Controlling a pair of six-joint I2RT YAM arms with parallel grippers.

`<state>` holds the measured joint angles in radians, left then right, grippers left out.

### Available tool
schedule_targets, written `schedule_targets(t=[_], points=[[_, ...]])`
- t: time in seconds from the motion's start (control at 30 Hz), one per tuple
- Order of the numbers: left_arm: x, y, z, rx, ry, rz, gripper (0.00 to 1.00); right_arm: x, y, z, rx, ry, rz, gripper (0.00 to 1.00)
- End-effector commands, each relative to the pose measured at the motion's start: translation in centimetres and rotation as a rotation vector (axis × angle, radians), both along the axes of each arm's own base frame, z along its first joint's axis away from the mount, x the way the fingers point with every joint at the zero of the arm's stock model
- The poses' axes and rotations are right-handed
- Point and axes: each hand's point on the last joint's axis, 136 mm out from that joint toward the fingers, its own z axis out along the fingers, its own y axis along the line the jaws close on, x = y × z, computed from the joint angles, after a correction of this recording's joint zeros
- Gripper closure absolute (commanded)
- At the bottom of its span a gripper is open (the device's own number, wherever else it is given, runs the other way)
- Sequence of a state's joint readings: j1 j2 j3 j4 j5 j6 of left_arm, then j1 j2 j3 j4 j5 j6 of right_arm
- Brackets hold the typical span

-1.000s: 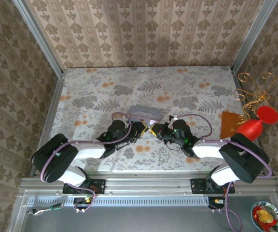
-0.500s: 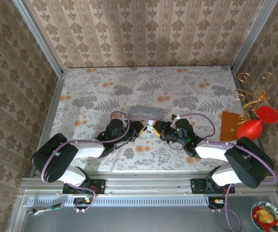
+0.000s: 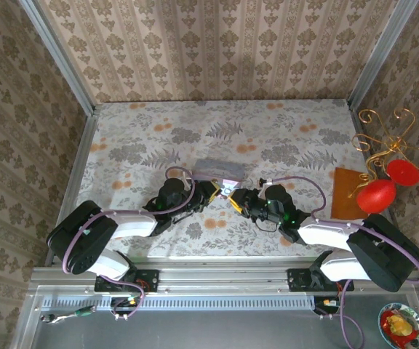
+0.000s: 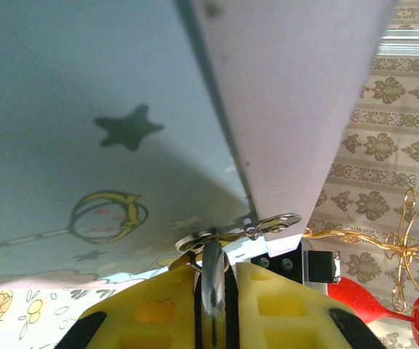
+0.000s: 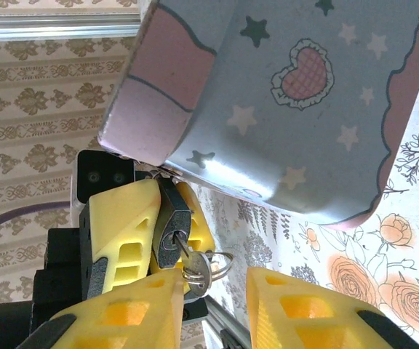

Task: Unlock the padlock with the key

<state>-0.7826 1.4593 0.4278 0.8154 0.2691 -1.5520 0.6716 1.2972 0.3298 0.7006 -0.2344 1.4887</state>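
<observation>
Left gripper (image 4: 213,287) jaws pinch the padlock (image 5: 172,234) at the corner of the pale blue tin (image 5: 268,109); the key (image 5: 193,269) sits in its keyhole. Right gripper (image 5: 213,309) jaws, closed a second ago, now stand spread and drawn slightly back. The key head wants a square re-grip, then a turn without tugging.

A: Where does the pale blue rectangular tin (image 5: 282,109) lie?
B: In the middle of the desk (image 3: 297,138), just behind both tools. The small dark-bodied padlock (image 5: 170,231) sits at its near edge, between the pads (image 5: 122,225) of the left tool (image 5: 162,218); the thin silver key (image 5: 193,267) stands in it, between the parted fingers (image 5: 297,313) of the right tool (image 5: 213,294).
</observation>
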Motion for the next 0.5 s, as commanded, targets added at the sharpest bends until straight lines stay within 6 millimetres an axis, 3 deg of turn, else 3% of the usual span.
schedule_targets(t=[0.0,0.47], points=[[0.2,-0.5,2.3,-0.066,-0.066,-0.02,1.0,0.5,0.5,0.5,0.029,-0.005,-0.018,0.73],[0.2,-0.8,2.1,-0.074,-0.063,-0.026,1.0,0.6,1.8,1.5,0.071,-0.011,0.004,0.81]])
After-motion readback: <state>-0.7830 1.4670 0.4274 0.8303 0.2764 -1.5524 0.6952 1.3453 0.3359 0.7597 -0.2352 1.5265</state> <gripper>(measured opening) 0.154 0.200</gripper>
